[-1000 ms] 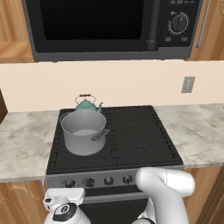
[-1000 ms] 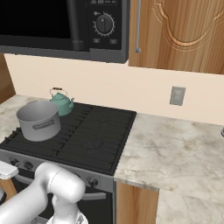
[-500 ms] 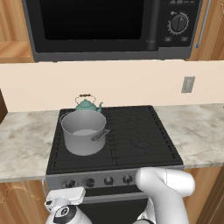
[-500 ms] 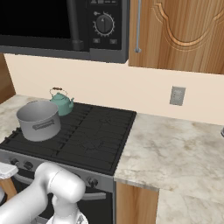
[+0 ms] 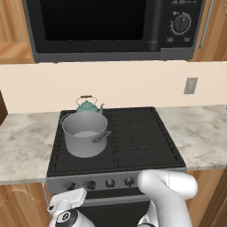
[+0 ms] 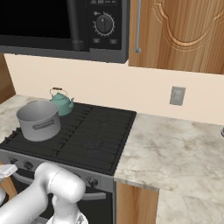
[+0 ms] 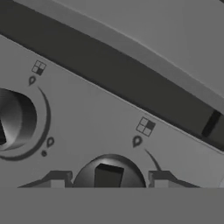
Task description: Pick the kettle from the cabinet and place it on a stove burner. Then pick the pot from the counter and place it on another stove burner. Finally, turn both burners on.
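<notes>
One pot (image 5: 85, 133), one kettle (image 5: 88, 106) on stove burners (image 5: 137, 137); at least five knobs (image 5: 110, 182).

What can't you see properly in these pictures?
- Kettle: its lower body is hidden behind the pot in the left base view.
- Gripper: in the hand view its fingertips are cut off by the bottom edge, straddling a knob.
- Second knob: cut off by the hand view's left edge.
</notes>
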Available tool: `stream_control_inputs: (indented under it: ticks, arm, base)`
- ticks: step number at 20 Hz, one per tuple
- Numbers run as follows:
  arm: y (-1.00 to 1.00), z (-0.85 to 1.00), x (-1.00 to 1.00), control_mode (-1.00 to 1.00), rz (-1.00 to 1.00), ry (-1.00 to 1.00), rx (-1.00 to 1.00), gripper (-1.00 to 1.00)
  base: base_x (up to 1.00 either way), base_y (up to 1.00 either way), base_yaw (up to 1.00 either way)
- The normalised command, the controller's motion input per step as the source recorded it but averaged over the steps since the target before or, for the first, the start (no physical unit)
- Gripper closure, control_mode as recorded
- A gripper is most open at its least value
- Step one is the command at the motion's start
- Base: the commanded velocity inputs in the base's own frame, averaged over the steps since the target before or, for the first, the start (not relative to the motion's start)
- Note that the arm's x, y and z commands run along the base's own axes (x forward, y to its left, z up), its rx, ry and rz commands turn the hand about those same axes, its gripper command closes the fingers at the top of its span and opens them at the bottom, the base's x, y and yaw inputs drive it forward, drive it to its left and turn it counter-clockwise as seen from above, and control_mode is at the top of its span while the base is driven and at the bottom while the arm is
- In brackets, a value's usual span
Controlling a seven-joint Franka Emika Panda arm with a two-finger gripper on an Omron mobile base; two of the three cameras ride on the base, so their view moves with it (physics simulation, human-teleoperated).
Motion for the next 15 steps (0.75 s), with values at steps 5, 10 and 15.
stream_control_inputs:
  ticks: [5,10,15]
  arm:
    - [0.05,0.00,-0.05,-1.00,-0.01,0.00,-0.18,1.00]
    - [0.06,0.00,-0.05,-1.00,-0.01,0.00,-0.19,1.00]
    - [0.07,0.00,-0.05,-1.00,-0.01,0.01,-0.19,1.00]
  base:
    - [0.00,0.00,0.00]
    - [0.00,0.00,0.00]
    - [0.00,0.00,0.00]
